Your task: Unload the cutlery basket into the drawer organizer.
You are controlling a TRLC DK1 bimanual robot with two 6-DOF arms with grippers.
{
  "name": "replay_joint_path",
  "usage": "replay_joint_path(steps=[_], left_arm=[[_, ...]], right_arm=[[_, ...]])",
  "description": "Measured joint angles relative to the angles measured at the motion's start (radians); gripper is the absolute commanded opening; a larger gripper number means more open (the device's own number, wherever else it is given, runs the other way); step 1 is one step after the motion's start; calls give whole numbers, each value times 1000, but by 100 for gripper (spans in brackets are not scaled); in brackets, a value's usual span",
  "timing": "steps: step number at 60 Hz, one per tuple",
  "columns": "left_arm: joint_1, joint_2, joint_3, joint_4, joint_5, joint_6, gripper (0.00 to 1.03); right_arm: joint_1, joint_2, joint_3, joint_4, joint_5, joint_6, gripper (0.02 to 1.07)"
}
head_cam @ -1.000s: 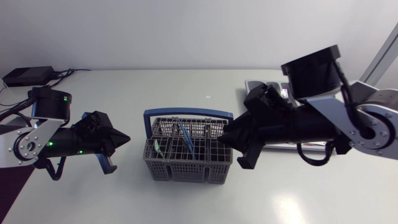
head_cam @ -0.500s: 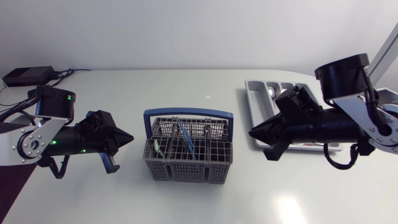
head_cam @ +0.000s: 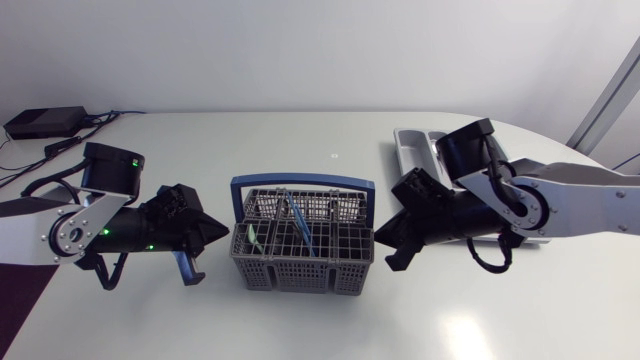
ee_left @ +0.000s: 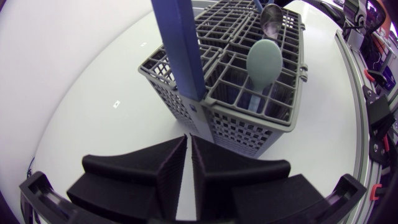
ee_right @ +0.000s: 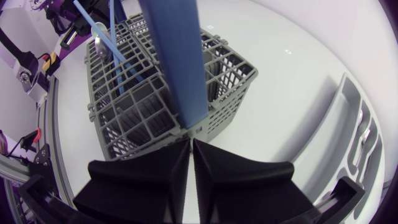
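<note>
A robotics lab: left arm (head_cam: 60, 228) and right arm (head_cam: 570, 200) flank a plain white table (head_cam: 300, 325).

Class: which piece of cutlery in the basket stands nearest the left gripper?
The pale green spoon, at the basket's end facing the left gripper; the metal spoon and blue-handled pieces stand farther in.

The cutlery basket (head_cam: 302, 262) is matt grey plastic lattice; its handle (head_cam: 300, 182), smooth blue plastic; the green spoon (ee_left: 264, 62) looks matt plastic, the metal spoon (ee_left: 272, 18) glossy; the table (head_cam: 300, 130) is smooth, faintly glossy white; the left gripper (ee_left: 189, 140) is matt black, ribbed inside.
</note>
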Motion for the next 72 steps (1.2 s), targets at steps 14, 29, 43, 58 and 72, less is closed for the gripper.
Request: replay_joint_path(steps=[14, 29, 43, 58, 72], left_arm=[[-1, 0, 0, 0, 7, 0, 19], [-1, -2, 0, -1, 6, 0, 19], [43, -65, 0, -45, 9, 1, 22], [95, -270, 32, -260, 11, 11, 39], [60, -406, 64, -343, 6, -16, 51]], right_arm=[[41, 28, 35, 3, 23, 23, 13], [61, 46, 61, 7, 46, 31, 13], [41, -10, 34, 18, 68, 30, 53], [-20, -228, -8, -48, 86, 18, 74], [-7, -321, -21, -103, 85, 19, 74]])
